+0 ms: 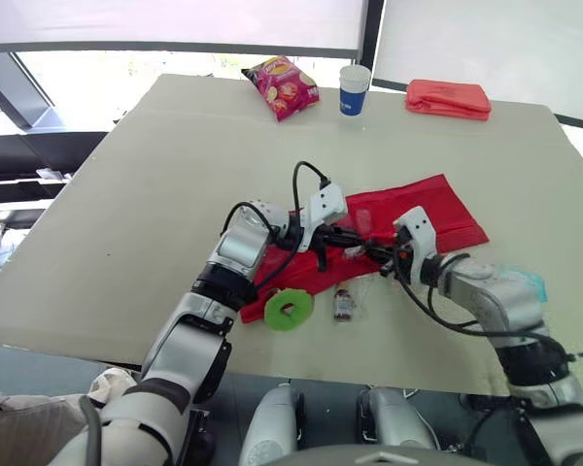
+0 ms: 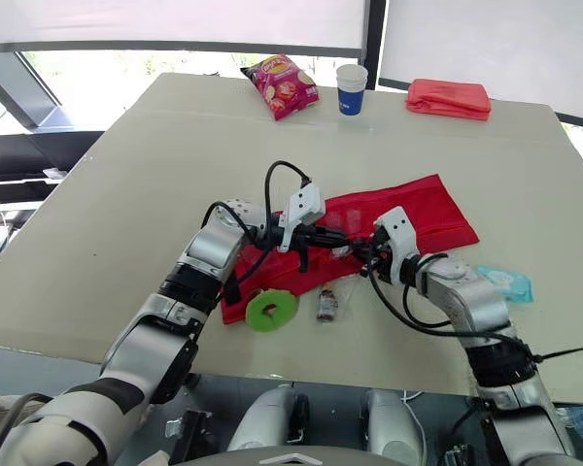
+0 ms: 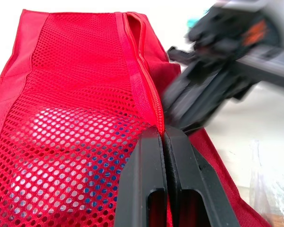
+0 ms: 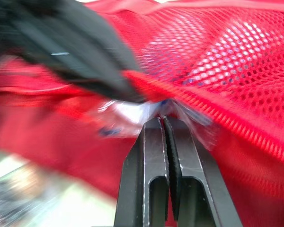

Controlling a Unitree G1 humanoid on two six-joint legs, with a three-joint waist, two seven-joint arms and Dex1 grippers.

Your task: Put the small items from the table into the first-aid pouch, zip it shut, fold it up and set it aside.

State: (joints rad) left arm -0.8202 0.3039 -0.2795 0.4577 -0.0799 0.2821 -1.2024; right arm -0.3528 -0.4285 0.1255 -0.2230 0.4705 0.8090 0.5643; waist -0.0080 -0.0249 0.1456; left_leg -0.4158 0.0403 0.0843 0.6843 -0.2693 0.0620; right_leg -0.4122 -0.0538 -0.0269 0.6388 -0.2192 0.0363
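Note:
The red first-aid pouch [image 1: 423, 209] lies opened flat in the middle of the table, mesh side up. My left gripper [image 1: 358, 241] is shut on the zipper edge of the mesh pocket [image 3: 85, 94], lifting it a little. My right gripper [image 1: 374, 255] meets it from the right, shut on a clear plastic packet [image 4: 132, 112] right at the pocket's mouth. The other gripper's black fingers [image 4: 80, 52] show blurred just above that packet. A green ring [image 1: 289, 309] and a small dark packet [image 1: 344, 304] lie on the table in front of the pouch. A teal packet [image 2: 505, 282] lies right of my right arm.
At the far edge stand a pink snack bag [image 1: 284, 85], a blue-and-white paper cup [image 1: 355, 89] and a folded red cloth [image 1: 448, 98]. The table's front edge runs just below the green ring. Cables loop off both wrists.

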